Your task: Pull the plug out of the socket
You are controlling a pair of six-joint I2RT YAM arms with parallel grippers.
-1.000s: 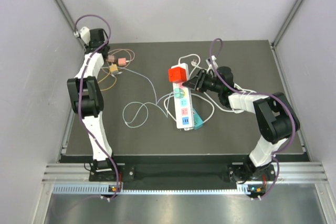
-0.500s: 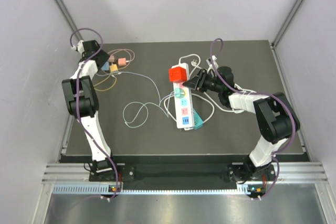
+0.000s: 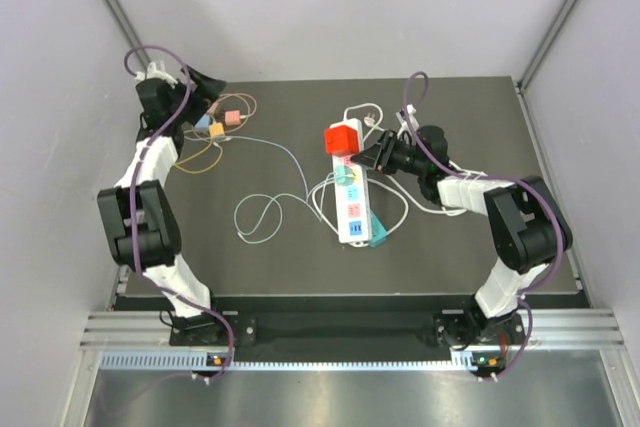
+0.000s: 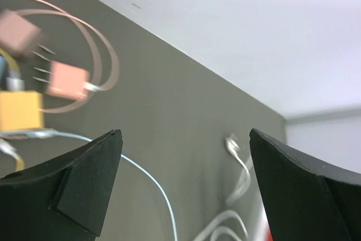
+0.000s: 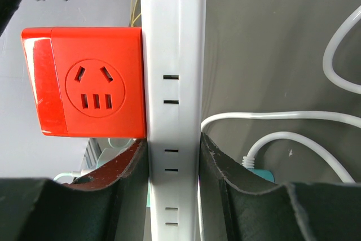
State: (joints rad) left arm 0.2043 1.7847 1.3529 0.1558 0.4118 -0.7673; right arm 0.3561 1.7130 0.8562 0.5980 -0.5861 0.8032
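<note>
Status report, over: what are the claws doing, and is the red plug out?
Left gripper open, empty, far-left corner. Right gripper clamped on white plastic power strip. Red cube plug seated in strip. Nothing covers it.

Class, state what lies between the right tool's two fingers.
The white power strip, gripped edge-on, with the red plug seated just beyond; right wrist view shows it.

Red plug (image 5: 90,88) — white socket strip (image 5: 172,55) — dark grey table (image 5: 271,26)
</note>
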